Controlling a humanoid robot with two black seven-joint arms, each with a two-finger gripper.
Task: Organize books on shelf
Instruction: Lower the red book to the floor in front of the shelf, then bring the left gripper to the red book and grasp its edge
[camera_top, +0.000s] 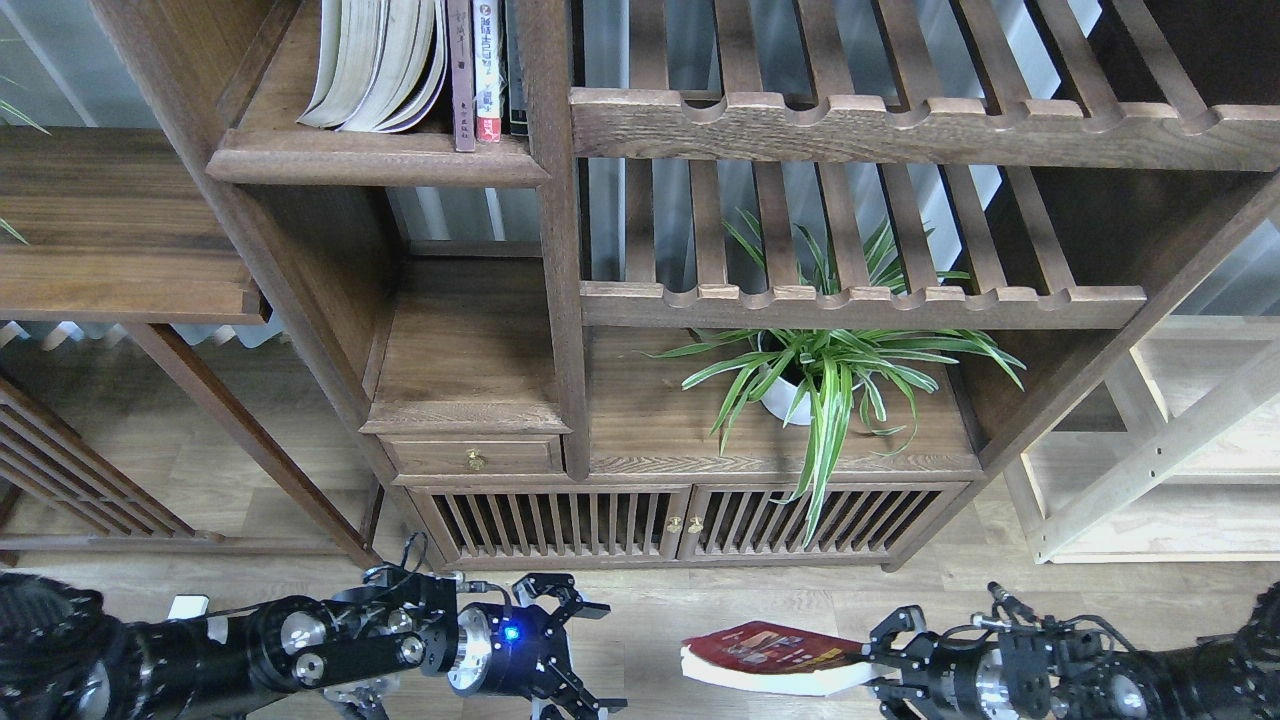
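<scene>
Right gripper (885, 663) clamps red book (770, 657); left gripper (585, 655) gapes.

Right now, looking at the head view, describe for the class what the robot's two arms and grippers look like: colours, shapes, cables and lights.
Both arms are black and built from chunky cylindrical joints with silver metal discs. The left gripper has black angular fingers behind a shiny silver collar, with a small glowing blue light on its wrist. The right gripper is likewise black, with thin black cables looping over its wrist; no light shows there.
</scene>
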